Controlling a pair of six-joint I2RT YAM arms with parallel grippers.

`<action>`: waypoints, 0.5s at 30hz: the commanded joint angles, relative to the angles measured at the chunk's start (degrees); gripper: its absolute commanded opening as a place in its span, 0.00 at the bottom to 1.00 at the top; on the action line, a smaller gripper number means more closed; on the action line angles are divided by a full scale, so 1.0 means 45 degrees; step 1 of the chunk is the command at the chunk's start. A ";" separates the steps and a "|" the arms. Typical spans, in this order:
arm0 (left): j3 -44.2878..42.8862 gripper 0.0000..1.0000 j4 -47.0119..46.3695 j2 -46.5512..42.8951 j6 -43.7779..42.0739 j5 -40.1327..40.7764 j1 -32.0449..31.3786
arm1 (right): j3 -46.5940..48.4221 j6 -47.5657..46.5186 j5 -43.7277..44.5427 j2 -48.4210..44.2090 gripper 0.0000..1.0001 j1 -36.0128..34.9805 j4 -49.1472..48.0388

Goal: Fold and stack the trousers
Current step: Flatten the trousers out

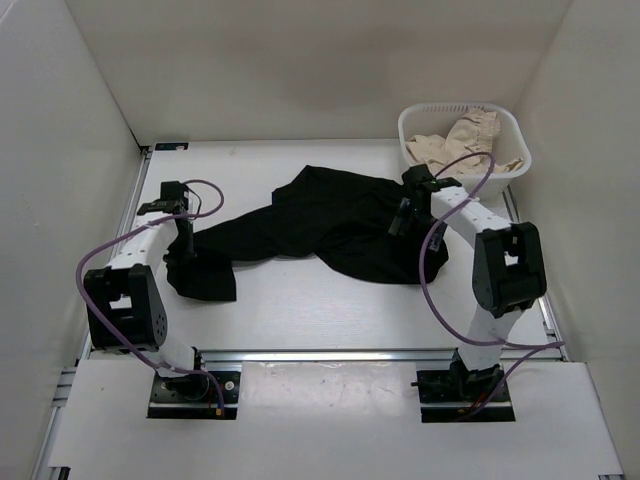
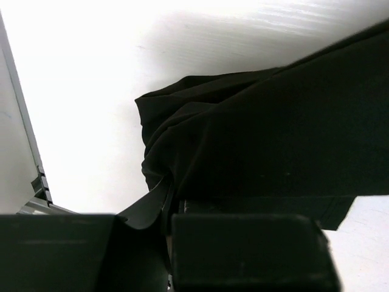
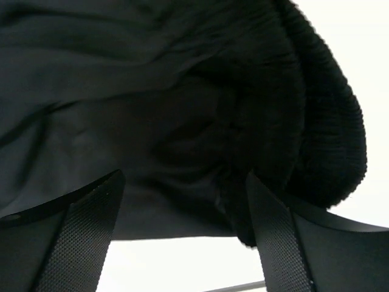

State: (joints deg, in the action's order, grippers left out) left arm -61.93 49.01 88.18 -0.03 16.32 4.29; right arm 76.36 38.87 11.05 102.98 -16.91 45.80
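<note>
Black trousers (image 1: 330,225) lie lengthwise, left to right across the table (image 1: 300,300)
Waistband right, leg end left; left gripper (image 1: 185,248) pinches the leg, right gripper (image 3: 182,182) spread apart at the waistband

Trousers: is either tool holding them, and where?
Left tool pinches the trousers at a leg end; right tool is open, straddling the ribbed waistband.

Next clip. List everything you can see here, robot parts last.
trousers: one pair, black, crumpled across the middle of the table
basket: one, white, far right corner of the table
cloth: one, beige, ruffled, inside the basket
table: one, white, under everything
left gripper: one, black, apparently shut on a trouser leg's end
right gripper: one, black, open at the ribbed waistband
</note>
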 commanded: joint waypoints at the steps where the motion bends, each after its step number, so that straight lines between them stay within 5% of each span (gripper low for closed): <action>1: -0.0632 0.14 0.0026 -0.0494 0.0007 0.0515 0.0469 | -0.0227 0.0678 0.0883 0.0220 0.86 0.0026 0.0387; 4: -0.1274 0.14 0.0026 -0.0377 0.0007 0.0652 0.0764 | -0.1086 0.0678 0.1468 0.0221 0.87 0.0026 0.0390; 7: -0.2635 0.14 0.0026 -0.0105 0.0007 0.0787 0.1037 | -0.1908 0.0250 0.1627 0.0221 0.52 0.0162 0.0252; 8: -0.3127 0.14 0.0026 -0.0104 0.0007 0.0788 0.1038 | -0.2026 0.0113 0.1627 0.0337 0.37 0.0163 0.0252; 9: -0.3577 0.14 0.0026 0.0012 0.0007 0.0904 0.1038 | -0.2143 -0.0140 0.1627 0.0338 0.09 0.0163 0.0252; 10: -0.4393 0.14 0.0026 0.0013 0.0007 0.1079 0.1038 | -0.2144 -0.0142 0.1627 -0.0203 0.00 0.0163 0.0522; 15: -0.5689 0.14 0.0026 0.0267 0.0007 0.2154 0.1661 | -0.2632 -0.0513 0.2231 -0.3581 0.00 0.1038 0.1129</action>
State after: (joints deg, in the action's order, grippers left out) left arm -84.77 49.19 89.47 -0.03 20.69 9.54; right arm 64.42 38.04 17.12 97.60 -15.46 47.20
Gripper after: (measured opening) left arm 0.156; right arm 0.007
